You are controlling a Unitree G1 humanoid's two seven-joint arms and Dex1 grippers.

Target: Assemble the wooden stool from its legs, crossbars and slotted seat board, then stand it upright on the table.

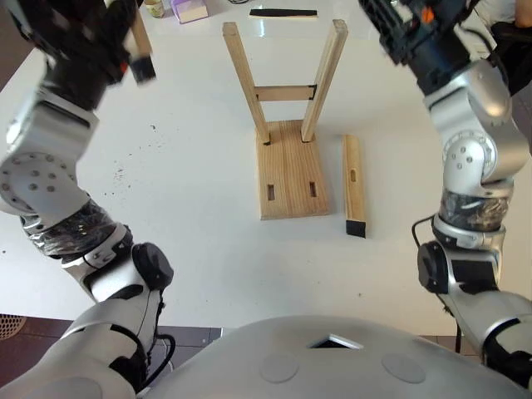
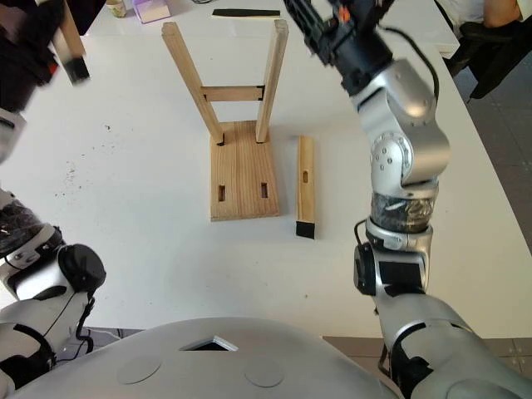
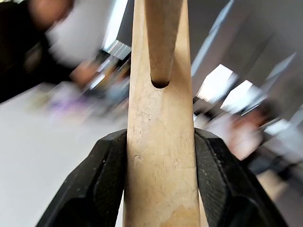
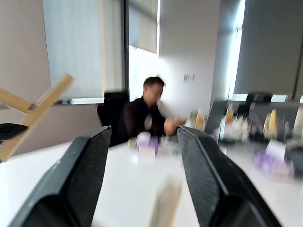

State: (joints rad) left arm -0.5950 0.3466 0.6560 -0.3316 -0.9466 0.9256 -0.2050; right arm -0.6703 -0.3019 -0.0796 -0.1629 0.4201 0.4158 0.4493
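Stool leg (image 3: 158, 113), clenched in the left pincer (image 3: 161, 142), should enter the seat board's (image 1: 291, 170) free slot (image 1: 270, 191) squarely; right pincer (image 4: 144, 135) released.

No text, number or sign can be read anywhere. The box (image 1: 189, 10) and the jar (image 1: 155, 7) at the upper left of the frame are too small and cut off for any print to be made out.
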